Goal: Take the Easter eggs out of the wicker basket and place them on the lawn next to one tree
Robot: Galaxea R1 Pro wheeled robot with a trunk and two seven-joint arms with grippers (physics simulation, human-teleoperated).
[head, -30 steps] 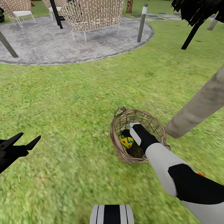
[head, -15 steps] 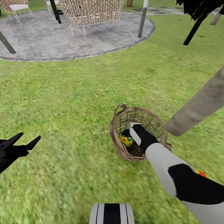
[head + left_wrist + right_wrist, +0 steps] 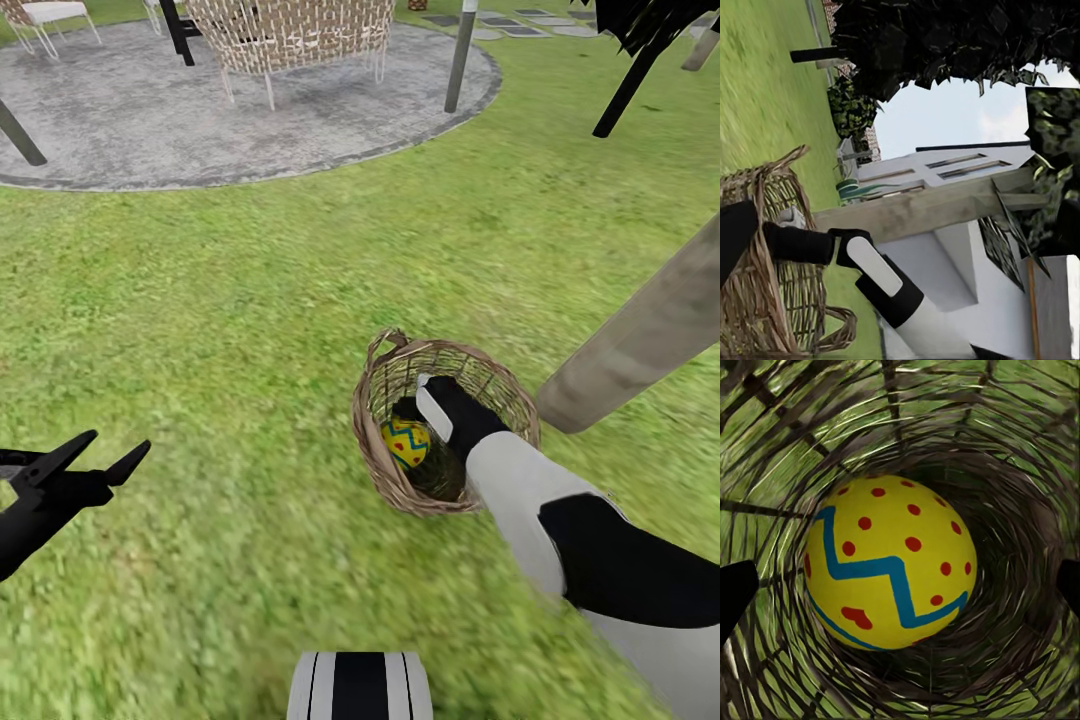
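Note:
The brown wicker basket [image 3: 500,392] stands on the lawn [image 3: 250,320] just left of a grey-beige tree trunk [image 3: 640,340]. One yellow Easter egg [image 3: 405,443] with a blue zigzag and red dots lies in the bottom of the basket. My right gripper [image 3: 408,412] reaches down inside the basket, above that egg. In the right wrist view the egg [image 3: 889,562] sits between the two dark fingertips [image 3: 735,592], which stand wide apart and clear of it. My left gripper [image 3: 113,447] hovers open over the grass at the left. The other eggs are out of sight.
A grey round patio [image 3: 150,110] with pale lattice chairs [image 3: 290,35] and a post [image 3: 460,55] lies beyond. A dark slanted trunk [image 3: 625,95] stands at the back right. In the left wrist view the basket [image 3: 765,262], my right arm [image 3: 870,270] and a white house [image 3: 967,247] appear.
The head view has tilted slightly, shifting the scene upward. My left gripper has drifted right. A bit of egg on the grass by my right forearm is now covered by the arm.

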